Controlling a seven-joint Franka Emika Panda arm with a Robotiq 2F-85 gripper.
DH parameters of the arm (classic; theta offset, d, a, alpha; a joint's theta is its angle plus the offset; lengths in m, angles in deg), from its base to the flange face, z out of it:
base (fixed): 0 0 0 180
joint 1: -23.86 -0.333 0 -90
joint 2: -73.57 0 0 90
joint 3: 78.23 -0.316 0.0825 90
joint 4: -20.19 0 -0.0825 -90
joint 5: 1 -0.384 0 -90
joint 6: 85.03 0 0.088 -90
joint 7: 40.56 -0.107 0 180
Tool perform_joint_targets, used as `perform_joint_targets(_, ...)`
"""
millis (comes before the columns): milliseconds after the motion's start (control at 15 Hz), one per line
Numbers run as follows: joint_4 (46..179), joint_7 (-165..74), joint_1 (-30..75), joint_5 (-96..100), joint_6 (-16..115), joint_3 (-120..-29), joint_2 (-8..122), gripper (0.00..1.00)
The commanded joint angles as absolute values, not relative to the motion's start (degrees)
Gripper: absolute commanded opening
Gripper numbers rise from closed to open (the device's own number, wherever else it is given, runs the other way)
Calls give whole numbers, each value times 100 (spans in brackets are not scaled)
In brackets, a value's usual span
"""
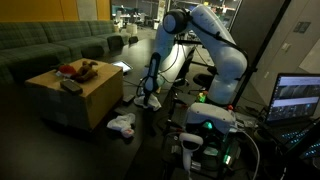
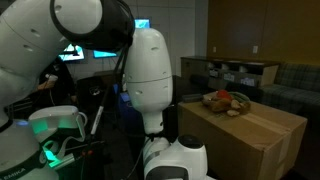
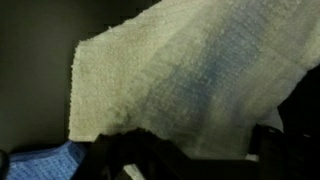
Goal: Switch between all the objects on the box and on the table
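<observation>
In an exterior view my gripper (image 1: pixel 150 96) hangs low over the black table (image 1: pixel 150 126), right at a white rag (image 1: pixel 151 103). That rag (image 3: pixel 190 70) fills the wrist view and lies between the two dark fingers of the gripper (image 3: pixel 200 128), which stand apart. A tiny blue piece (image 3: pixel 40 160) shows at the lower left. A second white rag (image 1: pixel 122 125) lies nearer the box (image 1: pixel 80 100). On the box top sit a red soft thing (image 1: pixel 67 70), a brown thing (image 1: pixel 89 69) and a black block (image 1: pixel 72 86). The same box (image 2: pixel 250 135) and its items (image 2: pixel 226 101) show behind the arm.
A green sofa (image 1: pixel 50 40) runs behind the box. A laptop (image 1: pixel 297 98) and the robot base with green lights (image 1: pixel 210 125) stand to the right. The arm's white body (image 2: pixel 150 75) hides much of one exterior view.
</observation>
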State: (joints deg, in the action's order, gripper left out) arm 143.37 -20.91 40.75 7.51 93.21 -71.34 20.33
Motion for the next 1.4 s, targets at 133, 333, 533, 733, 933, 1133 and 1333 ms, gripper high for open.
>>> perform_joint_targets(133, 14225, -2105, 4155, 918, 8812, -7239, 2151, 29)
perform_joint_targets(333, 14275, -1884, 4390, 942, 8375, -7483, 2383, 7)
perform_joint_targets(533, 14480, -1466, 4746, 908, 7851, -7849, 2829, 10)
perform_joint_targets(733, 14683, -1322, 4799, 829, 7521, -7913, 3346, 10)
perform_joint_targets(933, 14863, -1478, 4578, 850, 7480, -7697, 3921, 10)
perform_joint_targets(1133, 14795, -1608, 4388, 854, 7429, -7553, 4443, 10)
perform_joint_targets(1333, 14377, -1771, 4087, 922, 7347, -7383, 4704, 10)
